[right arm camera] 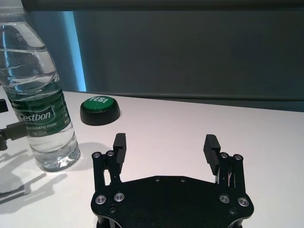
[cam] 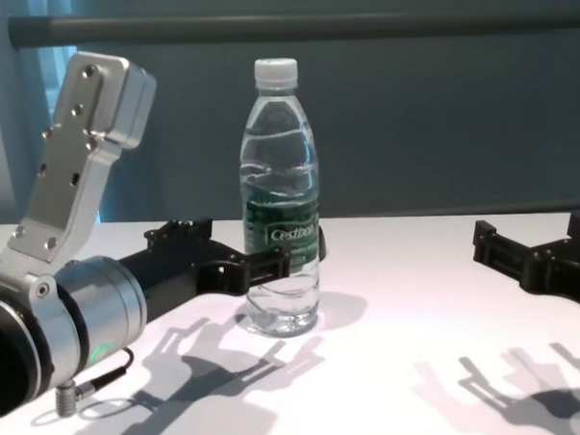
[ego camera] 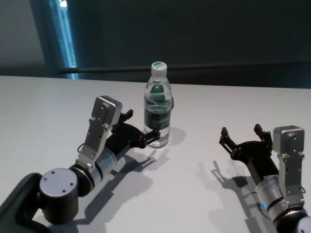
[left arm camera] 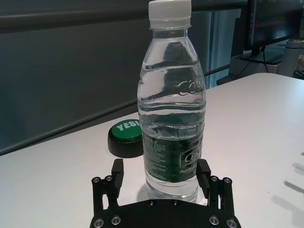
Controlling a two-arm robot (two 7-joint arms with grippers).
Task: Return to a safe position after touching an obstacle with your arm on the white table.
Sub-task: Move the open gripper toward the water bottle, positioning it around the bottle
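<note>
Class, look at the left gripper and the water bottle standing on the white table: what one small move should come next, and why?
Probably draw the left gripper straight back, away from the water bottle. Its open fingers sit either side of the bottle's base, very close to it, so a sideways move might tip it on the white table. The right gripper sits open, apart.

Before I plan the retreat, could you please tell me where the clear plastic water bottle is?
The clear plastic water bottle stands upright on the white table, centre-left in the head view, between the open left gripper's fingers.
</note>
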